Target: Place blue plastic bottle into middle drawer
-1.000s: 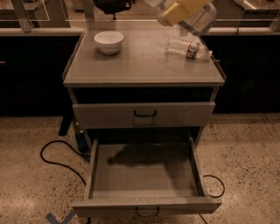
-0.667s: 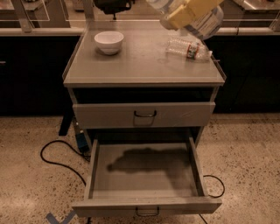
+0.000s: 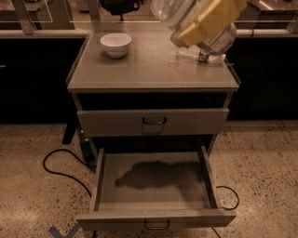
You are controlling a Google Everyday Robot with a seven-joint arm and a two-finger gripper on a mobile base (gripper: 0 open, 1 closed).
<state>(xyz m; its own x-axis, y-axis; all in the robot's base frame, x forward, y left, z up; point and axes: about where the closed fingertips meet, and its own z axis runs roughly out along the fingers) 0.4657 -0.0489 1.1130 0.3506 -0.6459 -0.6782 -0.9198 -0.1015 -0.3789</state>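
Hand with yellow fingers sits at the top edge of view, above the right rear of the grey counter. It is clamped across the large clear plastic bottle, which hangs tilted in the air. Compared with a moment ago, hand and bottle sit slightly lower and fill more of the view. Their dark shadow on the tray of the wide shallow grey middle drawer has spread rightwards. That drawer is pulled out at the bottom, open from above between low side walls. A slimmer clear bottle with a red label lies near the counter's right edge, just below the held bottle in view. A white bowl stands rear left.
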